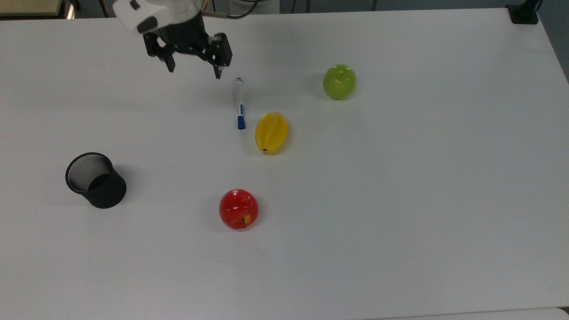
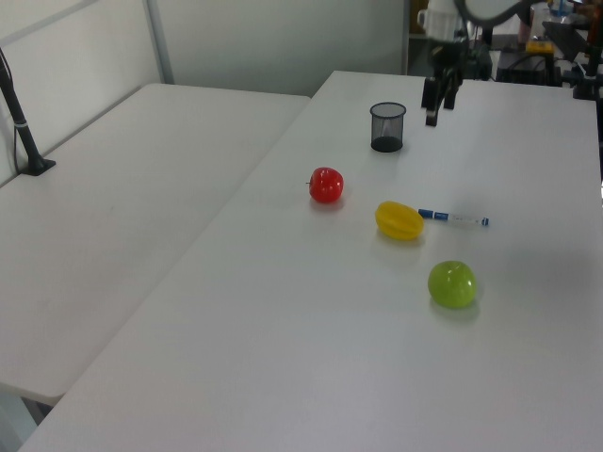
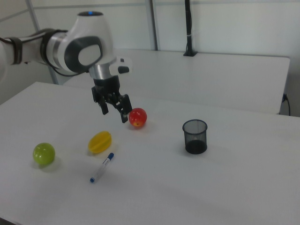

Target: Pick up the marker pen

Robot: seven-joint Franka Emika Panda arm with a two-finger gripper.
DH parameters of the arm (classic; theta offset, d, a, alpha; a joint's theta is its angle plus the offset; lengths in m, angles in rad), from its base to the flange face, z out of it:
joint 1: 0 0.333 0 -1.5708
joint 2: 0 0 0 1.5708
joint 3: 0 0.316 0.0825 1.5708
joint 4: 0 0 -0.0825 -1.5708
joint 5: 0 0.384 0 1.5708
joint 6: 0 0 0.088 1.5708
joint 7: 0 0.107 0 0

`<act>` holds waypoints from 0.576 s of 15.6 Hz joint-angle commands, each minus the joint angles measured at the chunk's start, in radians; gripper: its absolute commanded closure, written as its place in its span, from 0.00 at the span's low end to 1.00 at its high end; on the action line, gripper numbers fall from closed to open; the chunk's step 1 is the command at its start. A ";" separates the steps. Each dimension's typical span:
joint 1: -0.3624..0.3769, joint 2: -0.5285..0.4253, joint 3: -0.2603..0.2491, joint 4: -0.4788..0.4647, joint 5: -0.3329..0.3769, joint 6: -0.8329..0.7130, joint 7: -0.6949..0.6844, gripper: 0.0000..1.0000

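Premises: a robotics laboratory. Evidence: Franka arm (image 3: 70,49) mounted at a large bare white table (image 1: 400,200), a second white table (image 2: 113,235) alongside, black clamp-mounted poles (image 3: 188,28), plain partition walls.
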 commanded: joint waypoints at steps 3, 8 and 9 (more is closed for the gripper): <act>-0.029 -0.118 0.016 -0.021 -0.007 -0.109 0.015 0.00; -0.008 -0.158 0.010 -0.021 -0.003 -0.216 -0.034 0.00; 0.007 -0.160 0.001 -0.021 -0.004 -0.218 -0.032 0.00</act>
